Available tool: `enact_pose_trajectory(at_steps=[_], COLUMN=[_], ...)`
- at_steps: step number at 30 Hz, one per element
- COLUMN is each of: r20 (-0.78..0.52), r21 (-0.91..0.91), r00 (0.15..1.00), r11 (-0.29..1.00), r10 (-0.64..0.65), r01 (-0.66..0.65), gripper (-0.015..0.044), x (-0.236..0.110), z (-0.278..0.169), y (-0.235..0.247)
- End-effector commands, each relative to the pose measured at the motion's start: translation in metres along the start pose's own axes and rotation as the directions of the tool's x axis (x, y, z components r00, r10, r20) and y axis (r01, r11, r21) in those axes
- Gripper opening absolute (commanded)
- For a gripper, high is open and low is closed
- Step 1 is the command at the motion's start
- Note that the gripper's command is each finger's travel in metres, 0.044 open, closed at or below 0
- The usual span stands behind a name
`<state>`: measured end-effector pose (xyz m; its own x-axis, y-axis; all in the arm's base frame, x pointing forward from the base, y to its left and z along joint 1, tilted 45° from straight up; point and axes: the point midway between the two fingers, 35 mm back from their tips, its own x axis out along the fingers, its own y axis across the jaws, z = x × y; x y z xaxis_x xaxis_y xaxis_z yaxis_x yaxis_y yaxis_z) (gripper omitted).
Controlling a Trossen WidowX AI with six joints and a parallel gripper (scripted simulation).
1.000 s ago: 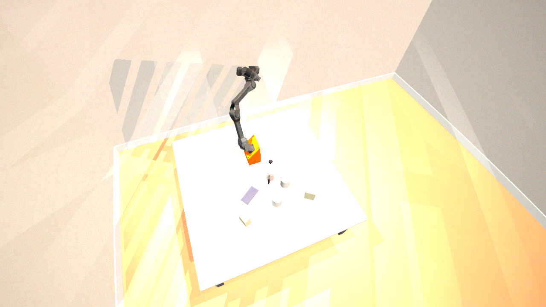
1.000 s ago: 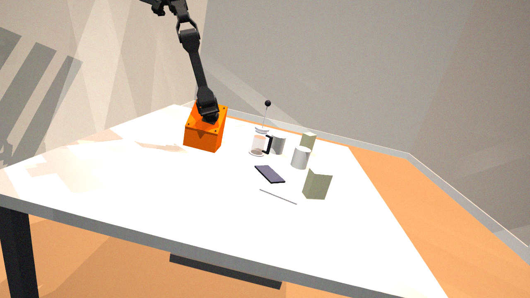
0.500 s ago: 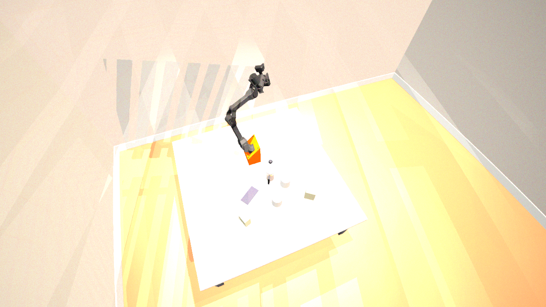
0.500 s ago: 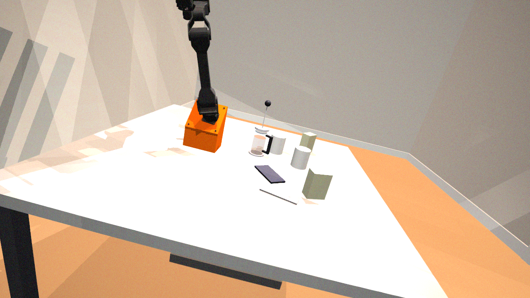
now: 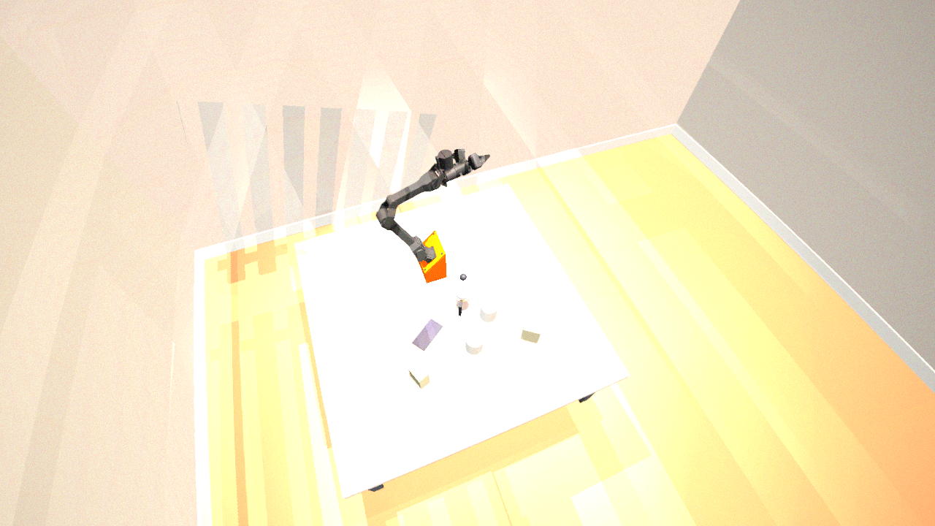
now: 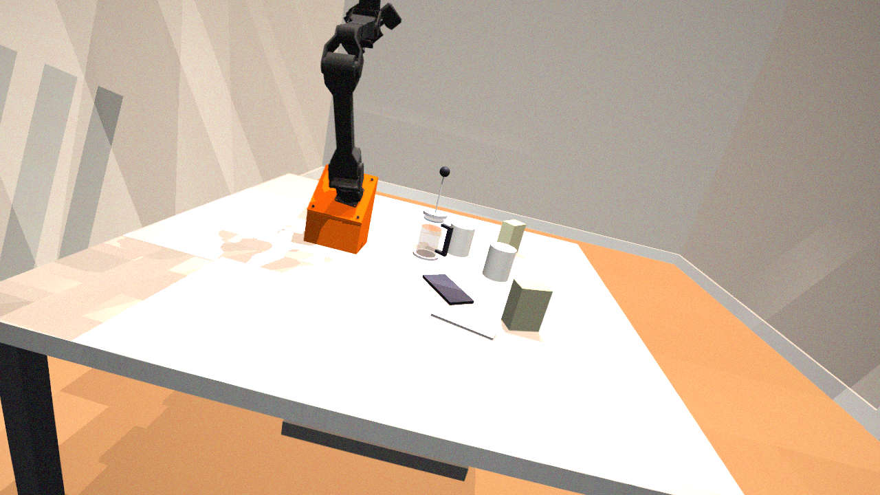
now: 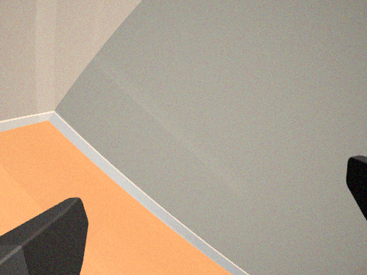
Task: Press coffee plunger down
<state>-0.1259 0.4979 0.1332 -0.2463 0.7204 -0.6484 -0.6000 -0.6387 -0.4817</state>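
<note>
White table (image 6: 246,344) carrying an orange base block (image 6: 335,230); the dark six-joint arm (image 6: 344,123) rises from the block's top face and reaches high above the table. Gripper (image 5: 480,158) at the arm's far end, raised well clear of everything on the table; its jaws stand close to their widest and hold nothing. In the exterior view the arm's upper end runs to the top edge of the frame. In the wrist view one dark finger (image 7: 46,260) fills the lower left corner and the other finger (image 7: 358,183) shows only at the right edge; between them lie a grey wall (image 7: 229,107), a pale skirting strip (image 7: 153,209) and orange floor (image 7: 76,179), with no object in the gap.

Coffee press (image 6: 428,236): a clear glass cylinder with a black handle (image 6: 444,240), standing upright on the table just beside the base block, on the side toward the other objects; its thin rod rises straight from the lid to a small dark plunger knob (image 6: 443,171), which sits high above the lid, so the plunger is not pressed down. The gripper and the press are well apart.

Other objects: a white cylinder (image 6: 461,240) touching or just beside the handle, which of the two cannot be told; a second white cylinder (image 6: 498,261) nearer the viewer; a small pale box (image 6: 511,234) behind it; a larger olive box (image 6: 526,306) near the table's front right; a flat dark slab (image 6: 447,289) lying in front of the press; a thin grey rod (image 6: 461,326) lying flat between the slab and the olive box.
</note>
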Motion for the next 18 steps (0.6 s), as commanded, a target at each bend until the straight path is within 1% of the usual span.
enact_pose_trajectory(at_steps=[1,5,9,13,18], r20=[-0.252,-0.466,-0.655,-0.807,-0.932], r21=[0.242,0.386,0.438,0.398,0.246], r00=[0.965,0.876,0.739,0.565,0.314], r11=[0.961,0.863,0.720,0.549,0.322], r10=[-0.074,-0.124,-0.154,-0.170,-0.179], r01=[0.136,0.327,0.538,0.734,0.914], gripper=[0.0440,0.0440,0.0440,0.0440,0.0440], x=[-0.025,-0.057,-0.098,-0.144,-0.207], z=[-0.071,-0.133,-0.189,-0.238,-0.286], y=[-0.013,-0.019,-0.019,-0.013,0.000])
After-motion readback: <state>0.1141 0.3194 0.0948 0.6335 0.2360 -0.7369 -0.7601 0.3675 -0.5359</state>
